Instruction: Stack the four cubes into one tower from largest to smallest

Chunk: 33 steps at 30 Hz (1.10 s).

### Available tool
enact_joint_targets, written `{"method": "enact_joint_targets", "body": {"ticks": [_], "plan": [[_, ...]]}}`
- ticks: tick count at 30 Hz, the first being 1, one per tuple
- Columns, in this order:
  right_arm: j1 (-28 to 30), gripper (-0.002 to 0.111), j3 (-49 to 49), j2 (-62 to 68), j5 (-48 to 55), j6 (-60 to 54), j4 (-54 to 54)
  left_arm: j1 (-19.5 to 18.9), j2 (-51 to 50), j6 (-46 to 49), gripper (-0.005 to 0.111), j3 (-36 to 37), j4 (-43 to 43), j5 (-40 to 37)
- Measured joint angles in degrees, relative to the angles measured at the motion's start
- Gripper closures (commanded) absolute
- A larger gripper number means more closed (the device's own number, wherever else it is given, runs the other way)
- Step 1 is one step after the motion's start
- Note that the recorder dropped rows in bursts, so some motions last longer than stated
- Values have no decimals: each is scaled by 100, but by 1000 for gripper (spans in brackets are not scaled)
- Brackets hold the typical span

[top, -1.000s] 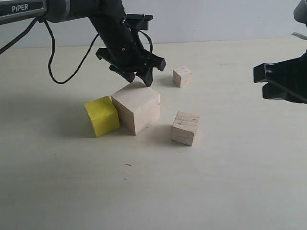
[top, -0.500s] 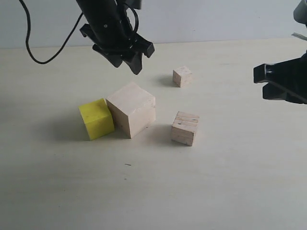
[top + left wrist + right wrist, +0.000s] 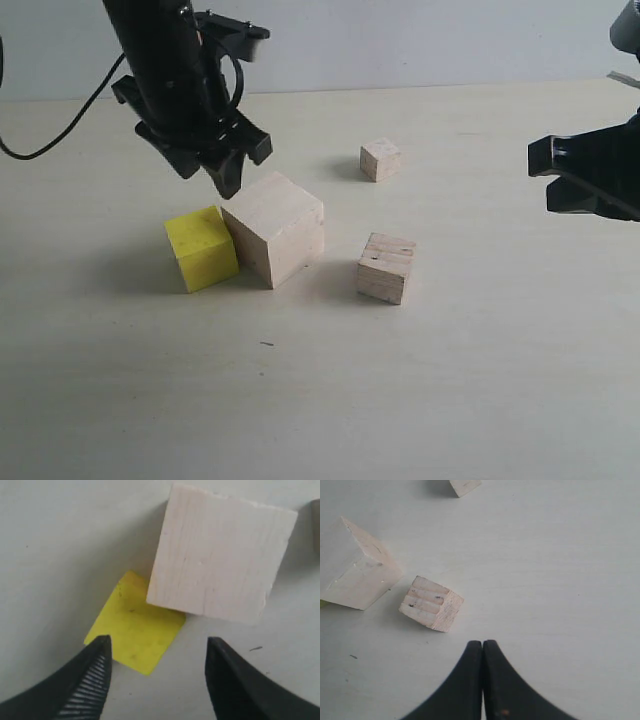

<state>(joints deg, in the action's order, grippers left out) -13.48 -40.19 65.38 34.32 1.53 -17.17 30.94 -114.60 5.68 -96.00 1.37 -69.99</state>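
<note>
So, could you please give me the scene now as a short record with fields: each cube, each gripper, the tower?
large pale cube: on table, nothing on it
yellow cube: on table, against large pale cube
grooved cube: on table, alone
small pale cube: on table, alone
left gripper: above yellow cube, jaws open, empty
right gripper: jaws shut, empty, away from cubes
tower: not started
</note>
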Motion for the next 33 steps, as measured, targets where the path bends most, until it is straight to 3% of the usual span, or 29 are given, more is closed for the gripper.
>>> {"method": "enact_joint_targets", "body": {"ticks": [12,33], "plan": [[0,108,0,0,15,-80,-27,-6,168,670,52,884,-137,211],[0,108,0,0,28,-153,-62,-6,-326,740,52,927,-253,1806]]}}
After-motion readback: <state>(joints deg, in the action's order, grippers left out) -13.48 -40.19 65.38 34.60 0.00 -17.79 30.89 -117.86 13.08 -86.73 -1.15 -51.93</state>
